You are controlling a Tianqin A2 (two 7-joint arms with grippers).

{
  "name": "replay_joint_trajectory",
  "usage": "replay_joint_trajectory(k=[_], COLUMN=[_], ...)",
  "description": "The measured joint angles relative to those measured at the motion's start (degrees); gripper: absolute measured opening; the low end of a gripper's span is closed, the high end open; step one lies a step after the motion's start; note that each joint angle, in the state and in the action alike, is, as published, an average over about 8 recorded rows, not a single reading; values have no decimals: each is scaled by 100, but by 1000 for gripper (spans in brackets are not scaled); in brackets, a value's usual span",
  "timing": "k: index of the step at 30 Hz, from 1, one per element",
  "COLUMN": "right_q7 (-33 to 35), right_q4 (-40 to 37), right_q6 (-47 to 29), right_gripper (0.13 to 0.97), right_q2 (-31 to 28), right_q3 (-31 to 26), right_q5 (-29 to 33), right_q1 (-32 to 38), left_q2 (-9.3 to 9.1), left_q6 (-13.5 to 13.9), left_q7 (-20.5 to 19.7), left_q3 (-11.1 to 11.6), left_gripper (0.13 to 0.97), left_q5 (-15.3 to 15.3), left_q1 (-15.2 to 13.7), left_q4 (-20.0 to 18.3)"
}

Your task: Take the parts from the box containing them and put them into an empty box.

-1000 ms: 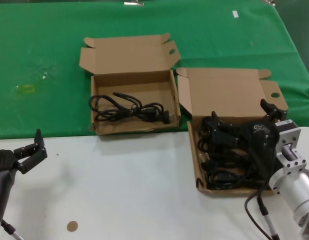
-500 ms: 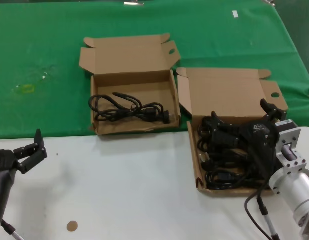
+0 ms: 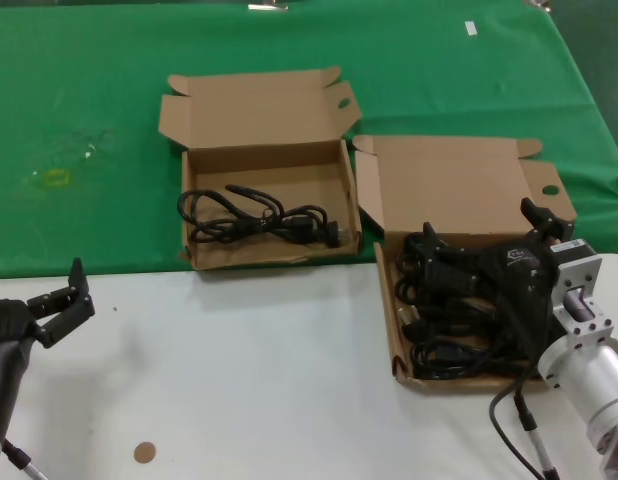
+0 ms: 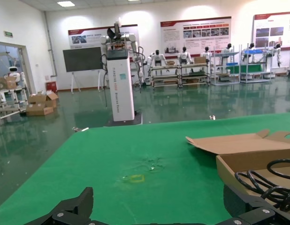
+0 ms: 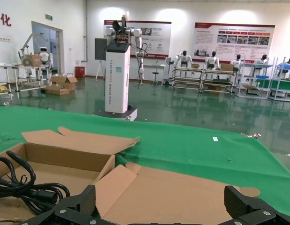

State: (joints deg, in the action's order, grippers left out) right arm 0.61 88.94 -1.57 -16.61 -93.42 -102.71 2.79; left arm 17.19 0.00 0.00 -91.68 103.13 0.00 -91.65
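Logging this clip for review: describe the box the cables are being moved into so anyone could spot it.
On the green cloth and the white table stand two open cardboard boxes. The receiving box is the left one, squarish. It holds one coiled black cable, while the box under the right gripper is piled with cables.

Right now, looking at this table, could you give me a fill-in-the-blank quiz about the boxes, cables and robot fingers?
1. The left box holds just ___ black cable.
2. The right gripper, fingers open, hovers over the right box, which is heaped with ___.
3. The left gripper sits idle above the ___ tabletop.
4. The cloth under the left box is ___.
Missing words: one; cables; white; green.
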Motion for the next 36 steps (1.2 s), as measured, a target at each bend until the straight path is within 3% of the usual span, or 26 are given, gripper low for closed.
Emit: replay_joint_trajectory(k=[36], right_q7=[0], right_q4=[0], right_q6=[0], right_gripper=[966], right_q2=[0], right_q3=[0], right_q5=[0], right_q1=[0], left_q2=[0], left_q6=[0], left_q7=[0], left_q3=[0], left_gripper=[966], left_q5=[0], left_q1=[0], left_q4=[0])
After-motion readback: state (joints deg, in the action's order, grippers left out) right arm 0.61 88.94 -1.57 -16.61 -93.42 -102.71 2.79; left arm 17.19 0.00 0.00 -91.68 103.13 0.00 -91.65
